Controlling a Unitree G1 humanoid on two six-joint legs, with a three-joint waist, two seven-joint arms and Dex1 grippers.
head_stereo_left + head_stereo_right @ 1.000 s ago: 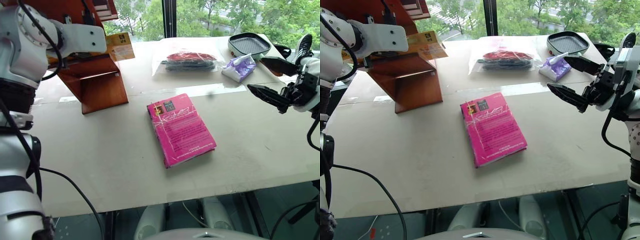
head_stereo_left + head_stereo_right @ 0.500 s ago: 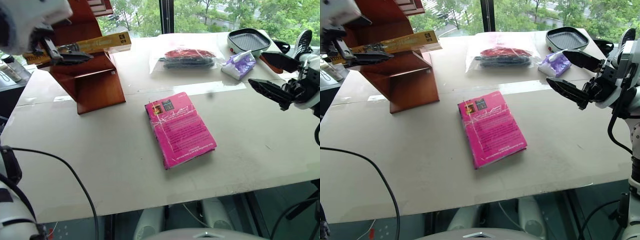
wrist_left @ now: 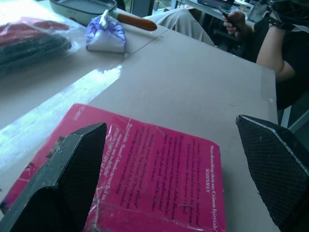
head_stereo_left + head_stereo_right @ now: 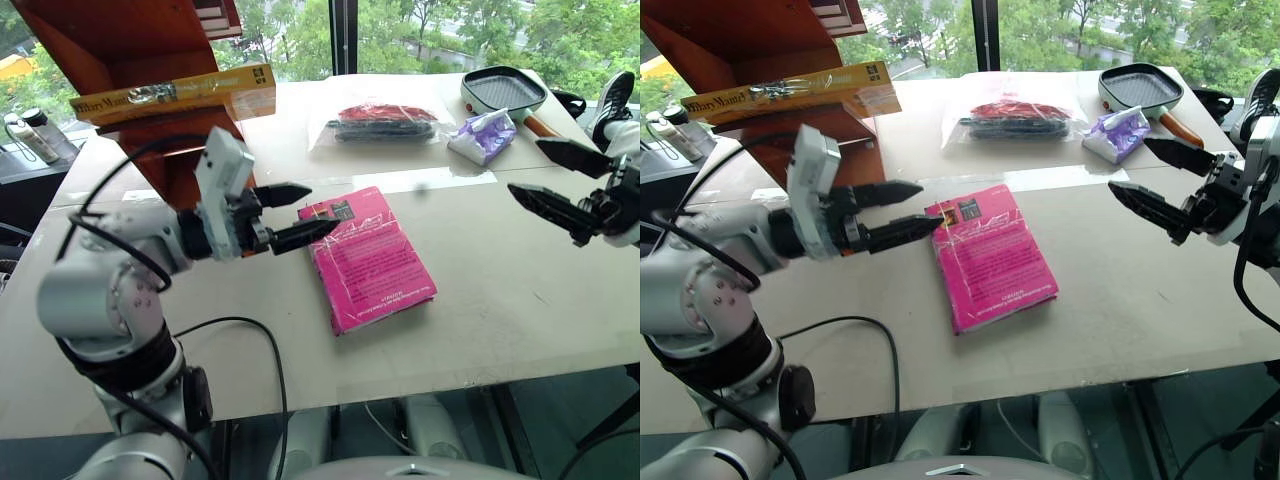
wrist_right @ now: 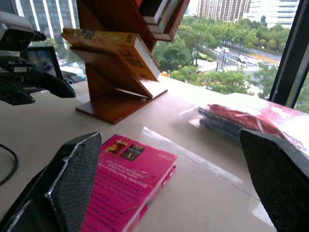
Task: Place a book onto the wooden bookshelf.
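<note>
Bright daylight pours in from the windows behind the table, glare streaks across its pale top and the plastic bag, shadows stay soft, wrist views look slightly hazy

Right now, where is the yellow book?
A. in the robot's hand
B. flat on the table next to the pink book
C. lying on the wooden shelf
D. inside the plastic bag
C. The yellow book lies on a board of the wooden bookshelf, while the open left gripper is down by the pink book and grips nothing.
</note>
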